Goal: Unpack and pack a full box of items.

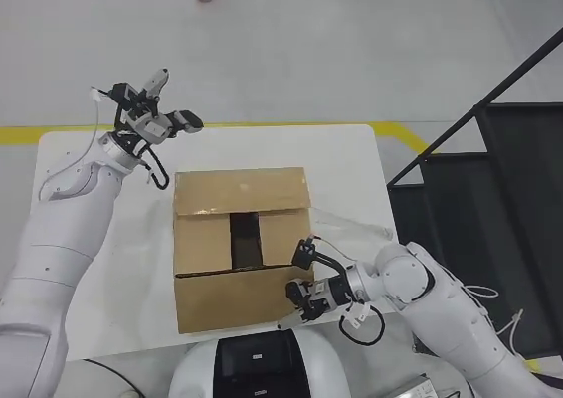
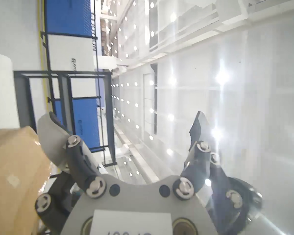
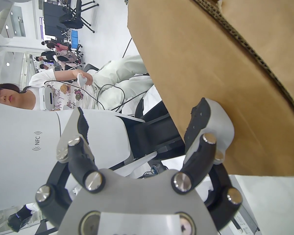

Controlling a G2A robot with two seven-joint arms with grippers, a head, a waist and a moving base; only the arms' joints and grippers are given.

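Currently the box (image 1: pixel 202 244) is sitting mid-desk (image 1: pixel 341 159), its top flaps lying nearly flat with a dark gap (image 1: pixel 246 239) showing between them. The right gripper (image 1: pixel 299 271) is hanging at the box's near right corner, jaws spread wide and gripping nothing, one finger (image 3: pixel 210 123) lying against or just beside the cardboard. The left gripper (image 1: pixel 175 99) is hovering off the far left corner, jaws likewise open and empty. Opening well probably means hooking that finger under the near flap (image 1: pixel 227 298) and lifting slowly, with the left arm steadying the box.
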